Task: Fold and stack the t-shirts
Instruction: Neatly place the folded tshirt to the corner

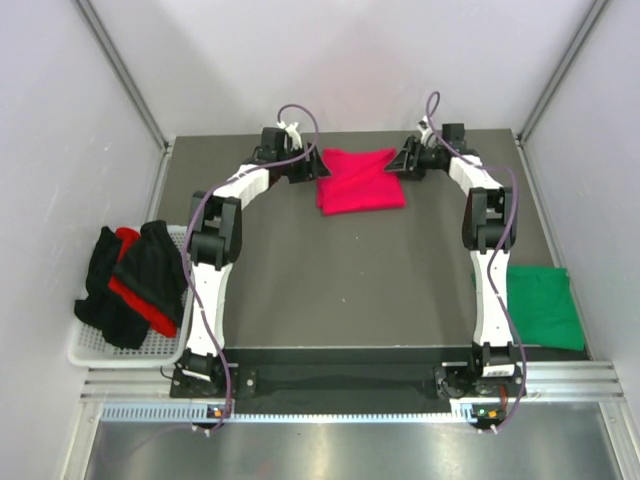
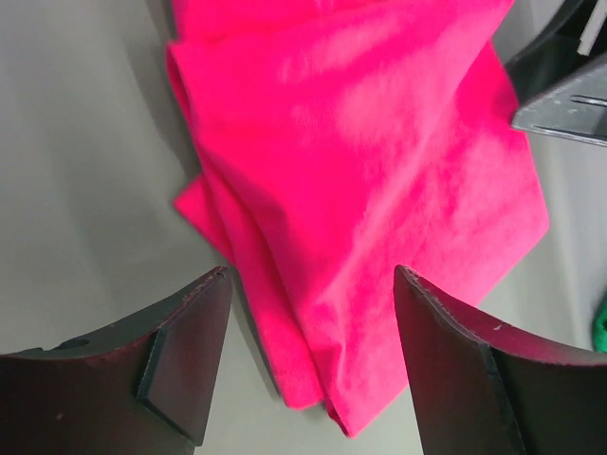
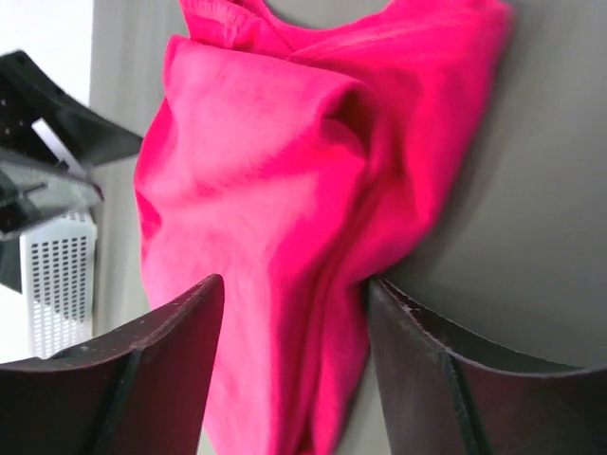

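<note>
Left gripper (image 2: 313, 280) and right gripper (image 3: 294, 282) both spread, flanking pink t-shirt (image 1: 360, 178); I judge fold unfinished, next move needs edge pinches.

Pink t-shirt (image 2: 379, 190) soft matt cloth; table (image 1: 350, 280) matt.

A white slatted plastic basket (image 1: 120, 356) sits just beside the worktop's (image 1: 350, 285) left edge, towards the near corner. The worktop is dark grey and matte. Pale walls (image 1: 350, 60) box it in, and aluminium rails (image 1: 340, 385) run along its near edge.
</note>
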Robot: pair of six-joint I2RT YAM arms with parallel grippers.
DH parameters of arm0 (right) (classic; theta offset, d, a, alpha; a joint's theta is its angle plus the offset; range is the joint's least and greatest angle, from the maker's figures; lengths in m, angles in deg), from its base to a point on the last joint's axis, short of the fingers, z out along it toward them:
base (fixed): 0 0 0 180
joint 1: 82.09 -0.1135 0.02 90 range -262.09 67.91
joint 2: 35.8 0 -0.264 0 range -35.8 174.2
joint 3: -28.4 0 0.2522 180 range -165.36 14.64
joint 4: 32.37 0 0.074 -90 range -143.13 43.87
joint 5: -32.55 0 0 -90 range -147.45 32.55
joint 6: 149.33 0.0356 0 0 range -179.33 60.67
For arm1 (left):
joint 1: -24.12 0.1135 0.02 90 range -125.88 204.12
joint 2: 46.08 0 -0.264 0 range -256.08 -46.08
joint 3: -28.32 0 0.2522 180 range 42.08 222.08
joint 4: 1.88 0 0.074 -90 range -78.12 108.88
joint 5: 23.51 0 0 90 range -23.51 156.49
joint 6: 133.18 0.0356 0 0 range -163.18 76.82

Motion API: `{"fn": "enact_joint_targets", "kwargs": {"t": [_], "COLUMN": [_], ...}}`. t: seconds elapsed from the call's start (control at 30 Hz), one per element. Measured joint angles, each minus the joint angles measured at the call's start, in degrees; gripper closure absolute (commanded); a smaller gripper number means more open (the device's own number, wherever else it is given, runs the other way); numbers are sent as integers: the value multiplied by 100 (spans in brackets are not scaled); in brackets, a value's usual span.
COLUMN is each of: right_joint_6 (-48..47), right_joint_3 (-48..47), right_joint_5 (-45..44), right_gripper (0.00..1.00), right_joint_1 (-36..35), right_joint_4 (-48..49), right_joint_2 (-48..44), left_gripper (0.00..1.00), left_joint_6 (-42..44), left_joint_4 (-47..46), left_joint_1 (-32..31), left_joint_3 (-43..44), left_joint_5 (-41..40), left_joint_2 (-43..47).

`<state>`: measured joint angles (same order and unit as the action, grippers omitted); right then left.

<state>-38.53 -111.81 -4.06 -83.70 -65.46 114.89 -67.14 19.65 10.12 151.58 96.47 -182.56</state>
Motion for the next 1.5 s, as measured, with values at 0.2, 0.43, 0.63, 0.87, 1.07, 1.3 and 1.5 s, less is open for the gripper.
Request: {"fn": "enact_joint_targets", "kwargs": {"t": [0.2, 0.43, 0.63, 0.87, 1.07, 1.3, 1.5], "right_joint_6": [50, 138, -590, -2267, -3314, -3910, -4332], "right_joint_3": [-35, -35, -17, 942, 2542, 4817, 5678], "right_joint_5": [-201, -415, -682, -1685, -2114, -2533, -3163], "right_gripper": [52, 100, 100, 100, 100, 100, 100], "right_joint_1": [-243, -234, -264, -317, -313, -321, -319], "right_joint_4": [-26, -120, -520, -1958, -2929, -3620, -4181], "right_joint_2": [28, 136, -59, -1471, -3027, -4857, -6706], "left_gripper": [27, 27, 27, 27, 27, 27, 26], "left_joint_6": [-164, -153, 313, 1040, 1322, 1355, 1362], "left_joint_4": [52, 142, 660, 1368, 1491, 1445, 1322], "left_joint_1": [44, 208, 332, 339, 339, 339, 339], "left_joint_3": [-417, -929, -1384, -2041, -2485, -3034, -3309], "left_joint_5": [221, 348, 146, -450, -754, -896, -997], "left_joint_2": [317, 1174, 2116, 3362, 4253, 5101, 5563]}}
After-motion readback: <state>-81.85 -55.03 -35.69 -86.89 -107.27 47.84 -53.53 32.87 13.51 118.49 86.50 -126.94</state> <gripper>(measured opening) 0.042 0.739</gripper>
